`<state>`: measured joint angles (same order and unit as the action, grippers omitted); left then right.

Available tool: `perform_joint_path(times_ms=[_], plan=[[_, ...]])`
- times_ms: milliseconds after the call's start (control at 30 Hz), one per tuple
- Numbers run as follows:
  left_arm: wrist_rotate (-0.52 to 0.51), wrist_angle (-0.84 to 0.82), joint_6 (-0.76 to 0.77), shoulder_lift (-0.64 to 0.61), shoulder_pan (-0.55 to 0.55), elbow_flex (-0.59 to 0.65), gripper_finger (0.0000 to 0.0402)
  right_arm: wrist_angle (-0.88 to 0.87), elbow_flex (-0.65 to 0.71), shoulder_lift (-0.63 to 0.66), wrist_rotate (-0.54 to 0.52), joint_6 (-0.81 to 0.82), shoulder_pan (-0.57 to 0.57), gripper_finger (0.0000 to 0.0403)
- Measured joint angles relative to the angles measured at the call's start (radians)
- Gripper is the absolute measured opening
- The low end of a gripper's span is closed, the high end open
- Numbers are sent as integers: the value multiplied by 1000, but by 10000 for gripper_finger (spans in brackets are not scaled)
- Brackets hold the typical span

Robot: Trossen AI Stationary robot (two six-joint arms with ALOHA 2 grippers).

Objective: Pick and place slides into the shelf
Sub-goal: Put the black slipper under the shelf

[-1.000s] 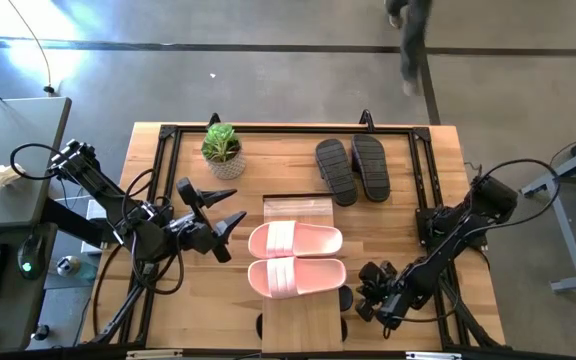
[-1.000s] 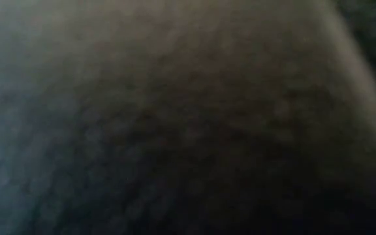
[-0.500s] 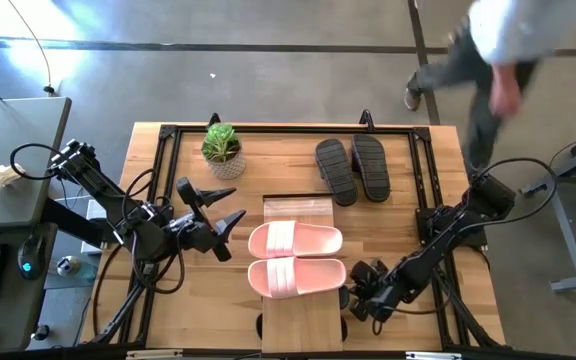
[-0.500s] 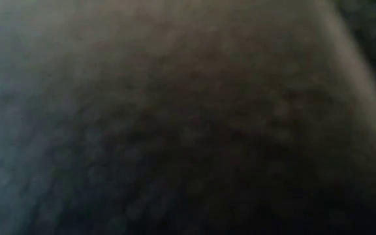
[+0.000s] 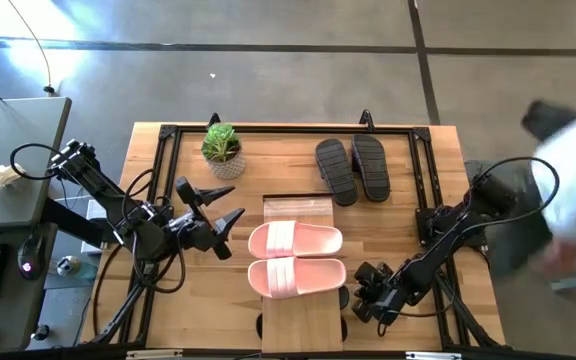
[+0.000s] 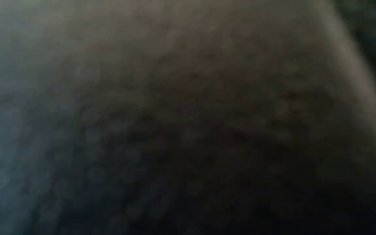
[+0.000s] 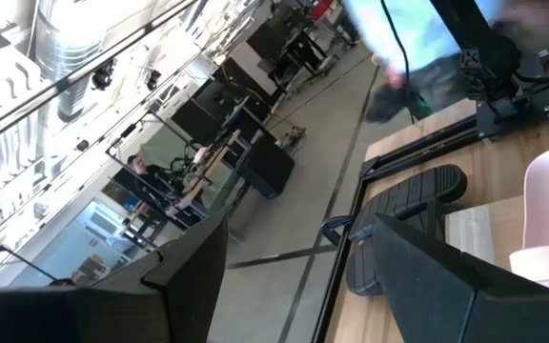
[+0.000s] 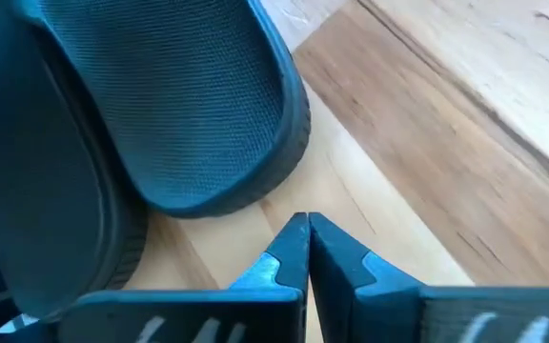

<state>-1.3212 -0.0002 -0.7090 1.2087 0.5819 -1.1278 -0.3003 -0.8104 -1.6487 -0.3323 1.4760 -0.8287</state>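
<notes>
On the shelf's light-wood top (image 5: 303,320), in the middle of the near half of the surface (image 5: 408,215), the pale pink pair is already in place: one pink slide (image 5: 294,240) lies just beyond the other pink slide (image 5: 296,277), both set crosswise and close together. That part of the job looks done.

Two black slides (image 5: 352,168) wait side by side on the far part of the surface, close to the shelf's far right corner and right of a small potted plant (image 5: 222,150). They have yet to be moved. Two more black slides show in the right wrist view, lying low in the shelf under its top, partly hidden from above; whether they count as placed cannot be told.

The right tool (image 5: 373,298) sits low at the near right corner of the shelf, its fingers pressed together and holding nothing, the tips just short of those black slides. The left tool (image 5: 218,215) hovers left of the pink pair with its fingers spread wide and empty. The low view is blocked by something dark. A person passes beyond the surface's right edge.

By this reckoning the task is partway through.
</notes>
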Motion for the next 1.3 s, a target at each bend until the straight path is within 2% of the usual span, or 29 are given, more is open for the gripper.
perform_joint_path(times_ms=[233, 500, 700, 867, 1000, 1133, 1300], plan=[[0, 0, 0, 0, 0, 0, 243, -195, 0, 153, -69, 35, -5, 0], [1, -2, 0, 0, 0, 0, 243, -617, -2, 359, -130, -31, 33, 0], [0, -2, 3, 0, 0, 0, 243, -827, -2, 396, -173, -193, 153, 0], [0, -2, 7, 0, 0, 0, 243, -849, -2, 392, -181, -398, 281, 4], [0, -2, 7, 0, 0, 0, 243, -848, -2, 392, -188, -515, 368, 32], [0, -2, 7, 0, 0, 0, 243, -836, -2, 392, -203, -635, 430, 90], [0, -3, 7, 0, 0, 0, 243, -823, -1, 392, -273, -764, 487, 159]])
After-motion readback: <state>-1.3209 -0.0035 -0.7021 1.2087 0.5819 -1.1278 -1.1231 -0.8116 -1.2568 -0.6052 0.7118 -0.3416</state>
